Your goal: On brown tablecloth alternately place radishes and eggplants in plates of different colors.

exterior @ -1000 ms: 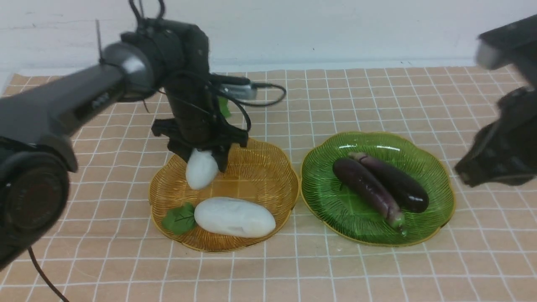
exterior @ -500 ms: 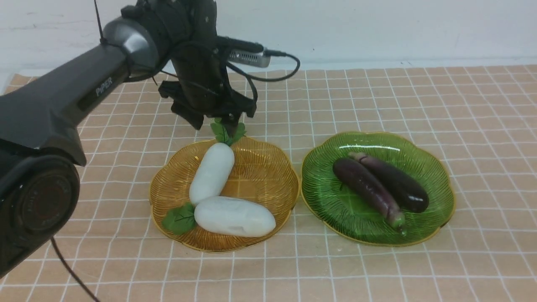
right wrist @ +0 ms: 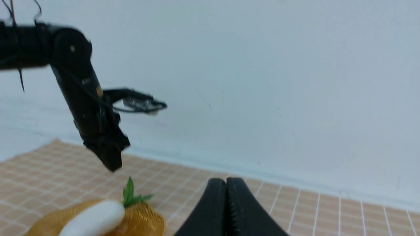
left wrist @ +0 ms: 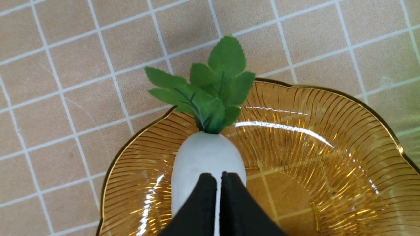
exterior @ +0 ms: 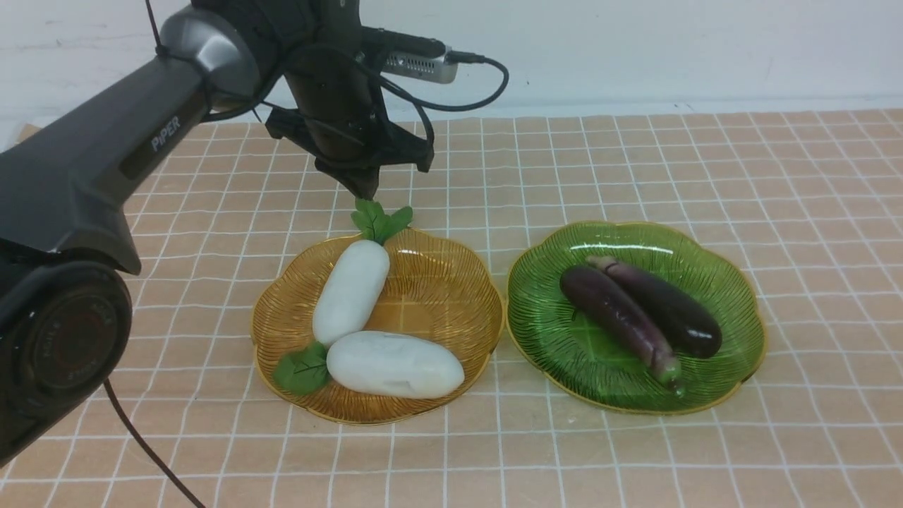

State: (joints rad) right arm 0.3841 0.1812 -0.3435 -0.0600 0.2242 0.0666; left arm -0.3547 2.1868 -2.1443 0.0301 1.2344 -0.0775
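Observation:
Two white radishes lie in the amber plate (exterior: 451,282): one (exterior: 350,291) slanted with its green tuft over the far rim, one (exterior: 395,365) across the near side. Two dark-purple eggplants (exterior: 621,314) (exterior: 667,303) lie side by side in the green plate (exterior: 726,279). My left gripper (exterior: 367,189) hangs shut and empty above the slanted radish's tuft; in the left wrist view its closed tips (left wrist: 219,178) sit over that radish (left wrist: 205,157). My right gripper (right wrist: 225,183) is shut and empty, raised, out of the front view. The brown tablecloth (exterior: 635,162) covers the table.
A white wall (exterior: 635,49) runs along the far edge of the cloth. The left arm's cable (exterior: 141,444) trails over the near left of the cloth. The left arm (right wrist: 88,108) shows in the right wrist view above the amber plate (right wrist: 141,219).
My left gripper let go of the slanted radish in the amber plate, rose and shut. My right arm has left the front view.

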